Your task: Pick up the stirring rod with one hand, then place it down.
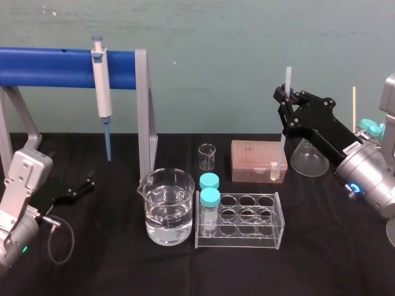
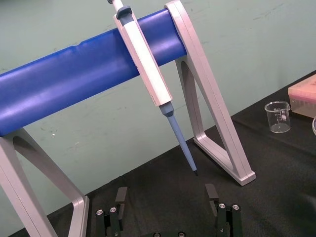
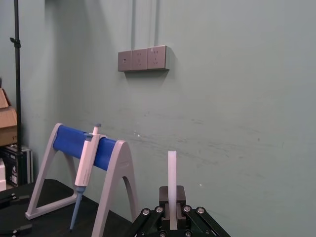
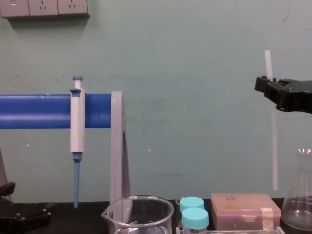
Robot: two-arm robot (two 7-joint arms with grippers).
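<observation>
Hazard: my right claw (image 1: 285, 97) clenches the stirring rod (image 1: 281, 151) near its top, upright over the tip box (image 1: 253, 161); a crooked descent could jam its lower end against the box. Left claw (image 1: 86, 186) idles, released.

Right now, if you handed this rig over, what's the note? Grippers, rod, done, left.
Right gripper: raised at the right, fingers shut on the rod.
Left gripper: parked low at the left by the pipette stand, fingers open, holding nothing.
Rod: upright, off the table, lower end hanging just above the tip box, near the flask.
Done: pick-up.
Left: lower the rod onto the table and release.
</observation>
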